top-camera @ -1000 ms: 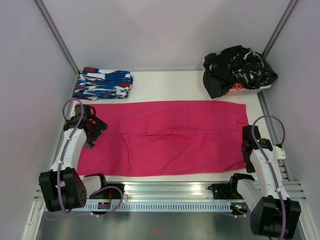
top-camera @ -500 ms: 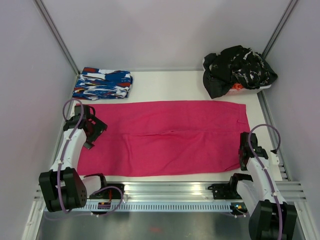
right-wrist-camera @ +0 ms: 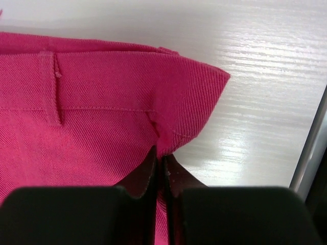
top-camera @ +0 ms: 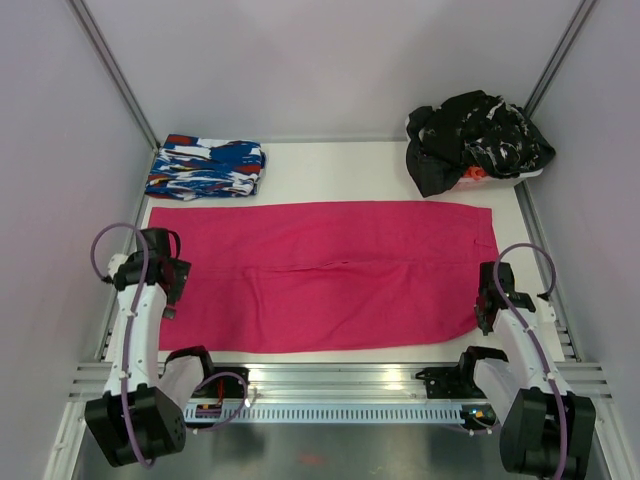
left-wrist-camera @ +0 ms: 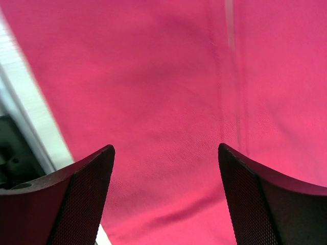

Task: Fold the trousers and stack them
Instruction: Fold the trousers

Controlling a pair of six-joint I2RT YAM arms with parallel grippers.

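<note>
The magenta-pink trousers (top-camera: 330,275) lie spread flat across the table, legs side by side, waistband at the right end. My left gripper (top-camera: 172,288) hovers open over the left end near the near corner; in the left wrist view its fingertips (left-wrist-camera: 166,147) stand wide apart above the pink cloth (left-wrist-camera: 168,92) with nothing between them. My right gripper (top-camera: 484,310) sits at the near right corner. In the right wrist view it (right-wrist-camera: 160,153) is shut on the waistband corner of the trousers (right-wrist-camera: 102,102), beside a belt loop (right-wrist-camera: 51,87).
A folded blue, white and red patterned garment (top-camera: 205,167) lies at the back left. A heap of black clothes with white flecks (top-camera: 475,140) sits at the back right. An aluminium rail (top-camera: 340,385) runs along the near edge, and walls close in both sides.
My right gripper has slid to the near right corner of the trousers and shut on the waistband. The left arm has drawn back toward the near left corner, its gripper still open.
</note>
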